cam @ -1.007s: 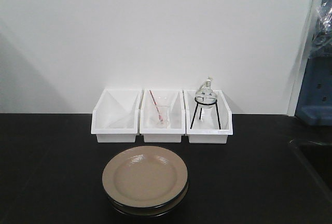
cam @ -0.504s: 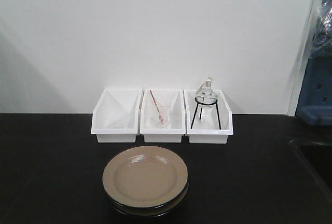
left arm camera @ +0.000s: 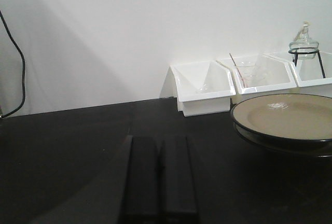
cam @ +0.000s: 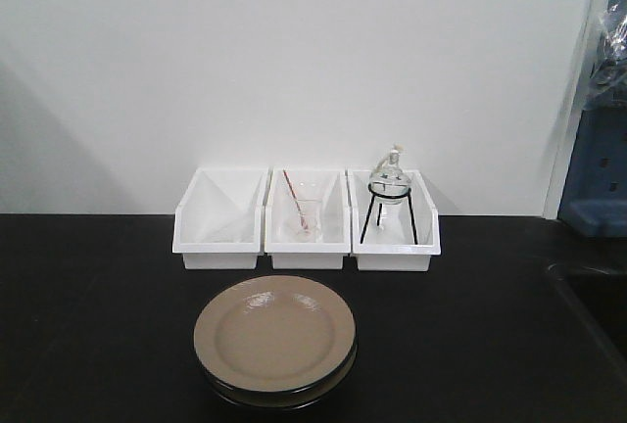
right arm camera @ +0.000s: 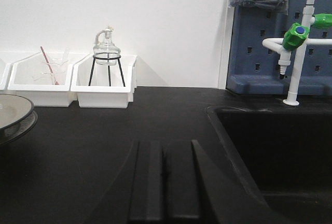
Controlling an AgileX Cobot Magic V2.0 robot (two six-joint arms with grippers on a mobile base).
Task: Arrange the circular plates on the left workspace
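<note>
- The circular plates [cam: 274,341] sit stacked, one on the other, at the lower centre of the front view, on the black tabletop [cam: 98,315].
- Just behind them, a row of three white bins [cam: 306,219]; the rightmost holds a glass flask [cam: 389,180] on a wire stand.
- Left gripper [left arm camera: 161,169]: fingers pressed together, holding nothing, lower centre of its wrist view.
- Right gripper [right arm camera: 162,175]: fingers likewise together, beside the sink basin [right arm camera: 275,146].

Open black countertop [cam: 88,315] left of stacked plates [cam: 274,337] — white bins [cam: 306,222] behind
</note>
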